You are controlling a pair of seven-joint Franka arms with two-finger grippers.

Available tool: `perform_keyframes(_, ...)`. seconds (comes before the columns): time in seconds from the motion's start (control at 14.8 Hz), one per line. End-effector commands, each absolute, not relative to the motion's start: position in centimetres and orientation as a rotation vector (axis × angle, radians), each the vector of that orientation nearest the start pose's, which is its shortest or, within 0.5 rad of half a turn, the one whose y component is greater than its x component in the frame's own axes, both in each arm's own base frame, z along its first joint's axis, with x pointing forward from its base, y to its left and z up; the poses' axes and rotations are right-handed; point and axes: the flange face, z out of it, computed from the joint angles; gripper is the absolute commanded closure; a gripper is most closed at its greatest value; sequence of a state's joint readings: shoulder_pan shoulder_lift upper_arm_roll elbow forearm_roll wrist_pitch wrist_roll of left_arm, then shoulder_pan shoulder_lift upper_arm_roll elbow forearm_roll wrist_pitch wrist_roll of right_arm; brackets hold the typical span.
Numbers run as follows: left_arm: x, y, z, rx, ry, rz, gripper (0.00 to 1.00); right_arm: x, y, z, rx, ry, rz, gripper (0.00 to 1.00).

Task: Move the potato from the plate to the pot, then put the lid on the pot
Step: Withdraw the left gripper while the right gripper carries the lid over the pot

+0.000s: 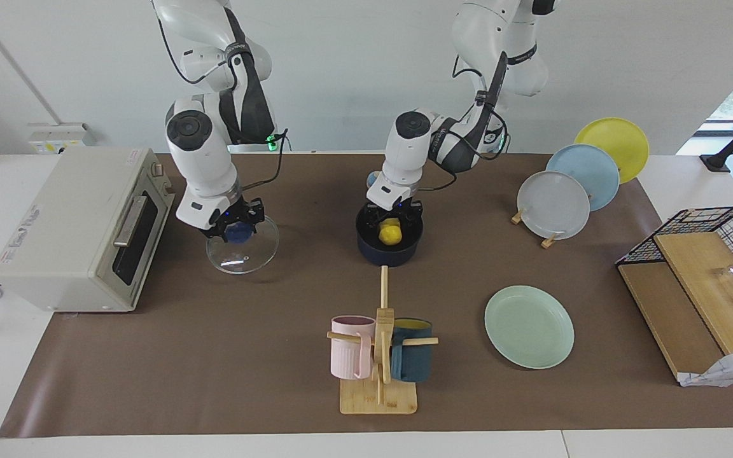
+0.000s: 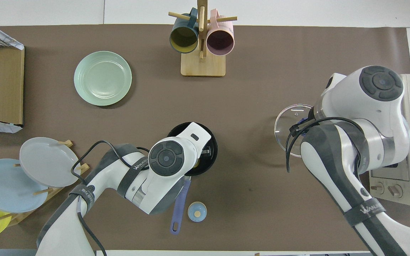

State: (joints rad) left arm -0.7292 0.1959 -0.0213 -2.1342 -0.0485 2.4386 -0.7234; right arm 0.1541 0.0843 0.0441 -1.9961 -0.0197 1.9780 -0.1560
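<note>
Facing view shows us the plate (image 1: 529, 326) bare and the potato (image 1: 390, 231) inside the pot (image 1: 389, 242), left gripper (image 1: 394, 215) fingers spread around it; our right gripper (image 1: 233, 228) pinches the lid (image 1: 242, 245) off the surface; covering remains

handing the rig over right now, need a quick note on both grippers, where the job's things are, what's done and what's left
Left gripper: over the pot, jaws open either side of the potato, which sits in the pot.
Right gripper: jaws shut on the blue knob of the lid, lid lifted and tilted above the table beside the toaster oven.
Plate: bare, toward the left arm's end.
Done: potato transferred.
Left: pull the left gripper clear, carry the lid over, set it on the pot.
</note>
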Motion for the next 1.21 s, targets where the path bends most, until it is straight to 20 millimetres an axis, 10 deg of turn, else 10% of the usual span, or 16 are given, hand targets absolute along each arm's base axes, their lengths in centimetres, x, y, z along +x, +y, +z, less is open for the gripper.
perform_keyframes(0.0, 42.5, -38.2, 33.3, -3.212, -0.018, -0.080, 0.00, 55.6, 11.4, 40.9, -3.096, -0.556, 0.185, 1.00)
perform_keyframes(0.47, 49.2, -31.8, 48.7, -3.178, -0.032, 0.009, 0.00, 56.7, 14.3, 44.1, -3.110, -0.498, 0.214, 1.00)
perform_keyframes(0.88, 54.2, -16.1, 58.5, -3.177, 0.079, 0.015, 0.00, 54.0, 29.7, 49.7, -3.158, -0.255, 0.131, 1.00)
perform_keyframes(1.15, 54.9, -8.1, 60.7, -3.176, 0.148, -0.007, 0.00, 51.0, 37.1, 49.6, -3.112, -0.158, -0.020, 1.00)
